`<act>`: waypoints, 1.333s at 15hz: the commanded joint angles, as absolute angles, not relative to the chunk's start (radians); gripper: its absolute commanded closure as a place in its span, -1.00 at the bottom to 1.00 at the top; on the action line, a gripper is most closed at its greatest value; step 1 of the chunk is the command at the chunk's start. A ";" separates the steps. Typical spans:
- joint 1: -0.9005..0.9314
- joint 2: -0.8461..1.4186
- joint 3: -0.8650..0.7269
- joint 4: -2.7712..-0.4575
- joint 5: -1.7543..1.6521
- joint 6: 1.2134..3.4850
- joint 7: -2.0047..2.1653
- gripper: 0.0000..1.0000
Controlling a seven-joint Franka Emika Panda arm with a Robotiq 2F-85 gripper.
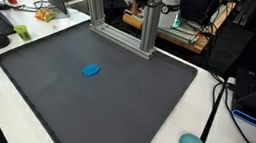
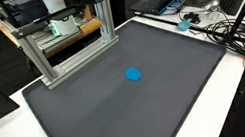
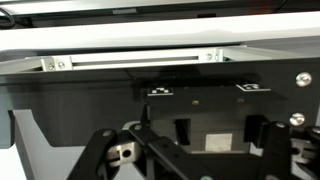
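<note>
Seemingly, the claw (image 3: pixel 185 150) is spread apart, empty, near the metal frame (image 1: pixel 122 25); a long reach to the blue piece (image 1: pixel 91 70) seems needed.

a metal rail (image 3: pixel 130 59) runs level across the upper part of the wrist view, with a bolt near each end. above the rail lie a pale band and a dark strip along the top edge. just below the rail sits a dark panel (image 3: pixel 90 88) carrying two small white markers (image 3: pixel 158 92), side by side. further below the rail, to the right, two round screws (image 3: pixel 303 78) show in black metal. well below the rail the gripper (image 3: pixel 190 150) fills the bottom edge with dark linkage bars; its fingertips cannot be made out. a white surface (image 3: pixel 12 140) shows at lower left.
</note>
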State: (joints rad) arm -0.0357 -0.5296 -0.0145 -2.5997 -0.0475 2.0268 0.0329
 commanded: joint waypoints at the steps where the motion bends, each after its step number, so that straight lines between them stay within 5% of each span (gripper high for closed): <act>1: -0.043 -0.581 -0.019 -2.633 -0.037 2.053 0.048 -1.00; 12: -0.038 -0.599 0.000 -2.572 -0.033 2.035 0.095 -1.00; 20: -0.003 -0.343 0.040 -2.239 0.016 1.881 0.132 -1.00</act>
State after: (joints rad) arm -0.0173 -0.4755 0.0305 -2.3806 -0.0041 1.9262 0.1301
